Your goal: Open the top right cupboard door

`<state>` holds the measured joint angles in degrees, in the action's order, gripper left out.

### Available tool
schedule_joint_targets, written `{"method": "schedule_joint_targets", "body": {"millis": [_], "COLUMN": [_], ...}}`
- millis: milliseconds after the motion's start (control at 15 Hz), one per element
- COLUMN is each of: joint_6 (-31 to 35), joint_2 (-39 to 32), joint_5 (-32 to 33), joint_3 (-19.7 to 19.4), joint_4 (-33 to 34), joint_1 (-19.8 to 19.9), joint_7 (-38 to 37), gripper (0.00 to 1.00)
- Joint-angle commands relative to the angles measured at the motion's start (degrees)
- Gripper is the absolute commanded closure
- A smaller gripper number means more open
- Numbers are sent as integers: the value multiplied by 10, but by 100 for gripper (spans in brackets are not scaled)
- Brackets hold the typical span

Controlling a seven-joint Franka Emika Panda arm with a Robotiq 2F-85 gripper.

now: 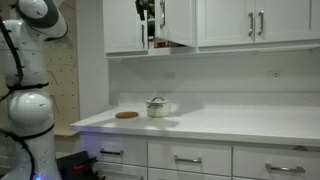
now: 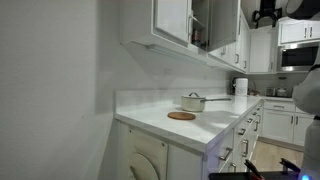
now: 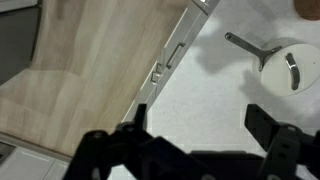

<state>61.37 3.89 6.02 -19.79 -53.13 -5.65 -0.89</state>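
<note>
The top right cupboard door [image 1: 178,22] is a narrow white recessed-panel door with a slim silver handle on its left edge. It stands swung open, and a dark gap shows beside it. It also shows open in an exterior view [image 2: 172,20], with the dark cupboard inside behind it. My gripper [image 1: 147,12] is up at the level of the upper cabinets, in front of that gap, and it shows at the top of an exterior view [image 2: 265,12]. In the wrist view my gripper [image 3: 200,125] is open and empty, looking down at the white counter.
A lidded pot [image 1: 158,107] [image 2: 193,101] [image 3: 285,65] and a round wooden trivet [image 1: 126,115] [image 2: 181,116] sit on the white countertop [image 1: 240,122]. Wider white upper doors [image 1: 255,22] continue along the wall. Drawers with bar handles [image 1: 188,159] are below. A paper towel roll [image 2: 241,87] stands farther along.
</note>
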Motion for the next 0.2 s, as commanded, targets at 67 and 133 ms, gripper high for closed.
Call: {"method": "schedule_joint_targets", "body": {"millis": [67,133], "joint_6": [0,0], "joint_2": [0,0], "joint_5": [0,0], "joint_3": [0,0], "joint_4": [0,0], "joint_1": [0,0], "joint_7": [0,0], "gripper": [0,0]}}
